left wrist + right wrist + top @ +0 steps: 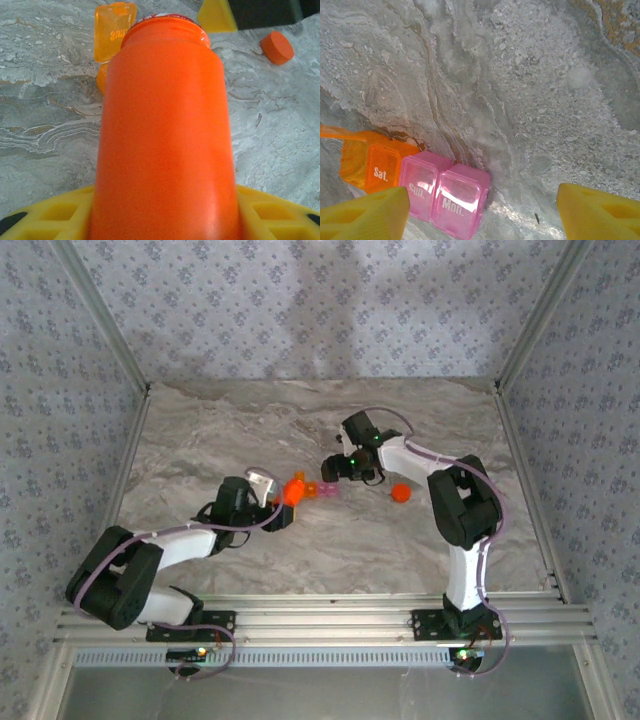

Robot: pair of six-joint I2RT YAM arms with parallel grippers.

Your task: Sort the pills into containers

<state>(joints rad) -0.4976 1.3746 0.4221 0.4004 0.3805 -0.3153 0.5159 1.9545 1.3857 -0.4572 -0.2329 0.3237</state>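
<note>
Lab robot booth: patterned walls [300,300], marble tabletop [330,540].

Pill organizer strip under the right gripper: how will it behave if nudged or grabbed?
Likely light and apt to slide: the pill organizer is small, thin translucent plastic on a smooth table. Probably stiff as a strip, since the Sat, Sun and Mon cells sit joined in a row. The open orange lid looks thin, so it may flex or snag.

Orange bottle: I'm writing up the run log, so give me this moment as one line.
left hand: shut on orange bottle, uncapped | right hand: open near containers | cap: on table
</note>
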